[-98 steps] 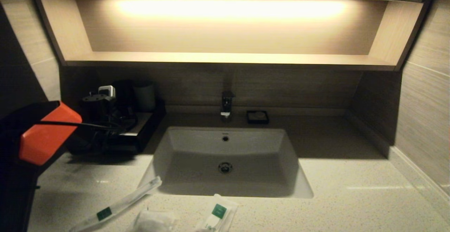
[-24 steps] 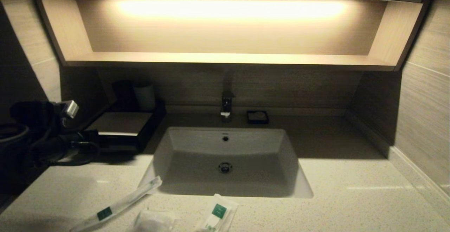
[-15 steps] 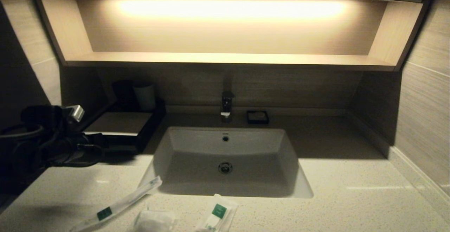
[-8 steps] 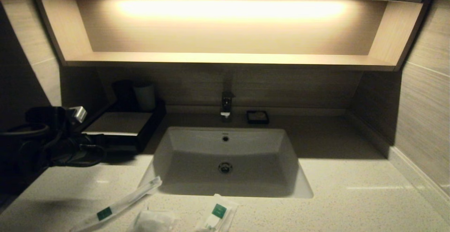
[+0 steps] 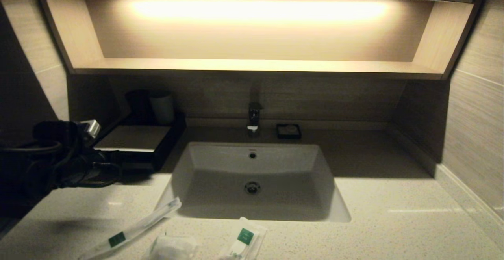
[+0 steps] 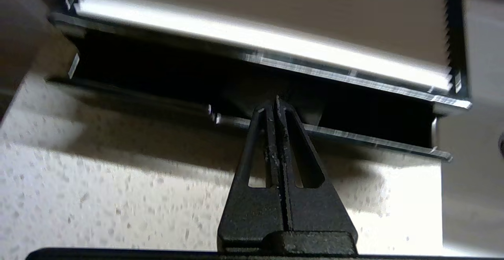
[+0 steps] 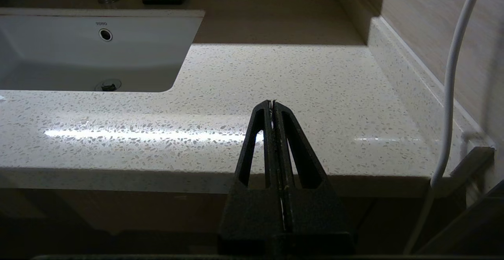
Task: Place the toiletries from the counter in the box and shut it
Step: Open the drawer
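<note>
The black box [image 5: 136, 138] with a beige lid stands on the counter left of the sink. In the left wrist view its lid [image 6: 275, 8] lies above a dark gap along the front. My left gripper [image 5: 114, 164] is shut and empty, and its tips [image 6: 275, 100] are at that front gap. A wrapped toothbrush [image 5: 134, 224], a clear pouch [image 5: 173, 248] and a packet with a green label [image 5: 244, 239] lie at the counter's front edge. My right gripper [image 7: 273, 102] is shut and empty, low by the counter's front edge on the right, out of the head view.
The white sink [image 5: 252, 173] fills the middle, with the faucet [image 5: 254, 118] and a soap dish [image 5: 288, 130] behind it. Two cups [image 5: 161, 106] stand behind the box. A shelf hangs above. A white cable [image 7: 453, 75] runs along the right wall.
The left arm left its place over the box and moved to the left. In the last second its gripper has crept right, toward the box's front. The toiletries have not moved.
</note>
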You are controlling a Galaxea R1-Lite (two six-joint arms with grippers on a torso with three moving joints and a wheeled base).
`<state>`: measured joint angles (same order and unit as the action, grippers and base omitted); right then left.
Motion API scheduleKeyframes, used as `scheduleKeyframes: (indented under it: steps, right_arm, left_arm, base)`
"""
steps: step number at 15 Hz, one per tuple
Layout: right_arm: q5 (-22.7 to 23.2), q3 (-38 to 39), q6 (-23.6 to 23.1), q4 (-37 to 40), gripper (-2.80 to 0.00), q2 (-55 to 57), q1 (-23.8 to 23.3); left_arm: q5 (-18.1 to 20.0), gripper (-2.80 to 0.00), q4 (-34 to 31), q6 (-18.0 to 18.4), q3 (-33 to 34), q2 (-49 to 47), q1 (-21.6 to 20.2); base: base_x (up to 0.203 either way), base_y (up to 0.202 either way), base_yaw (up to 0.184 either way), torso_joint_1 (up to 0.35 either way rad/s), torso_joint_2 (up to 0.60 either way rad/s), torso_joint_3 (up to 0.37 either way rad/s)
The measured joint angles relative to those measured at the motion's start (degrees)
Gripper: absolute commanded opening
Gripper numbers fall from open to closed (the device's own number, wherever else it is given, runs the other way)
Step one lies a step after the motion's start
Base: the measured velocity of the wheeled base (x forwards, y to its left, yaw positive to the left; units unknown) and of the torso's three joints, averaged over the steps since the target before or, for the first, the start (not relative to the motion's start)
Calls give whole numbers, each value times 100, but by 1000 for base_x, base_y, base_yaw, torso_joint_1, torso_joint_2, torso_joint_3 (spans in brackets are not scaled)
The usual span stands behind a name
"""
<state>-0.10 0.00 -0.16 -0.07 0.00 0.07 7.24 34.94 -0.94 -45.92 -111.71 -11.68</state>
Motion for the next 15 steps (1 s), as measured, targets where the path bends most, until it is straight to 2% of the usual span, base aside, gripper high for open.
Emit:
scheduleKeyframes:
  steps: [15]
  right_arm:
    - [0,0,0,0,-280,0,0]
  left_arm:
    - [-50,-280,403,12,0,-334,-17]
  base:
    - [0,0,0,0,0,0]
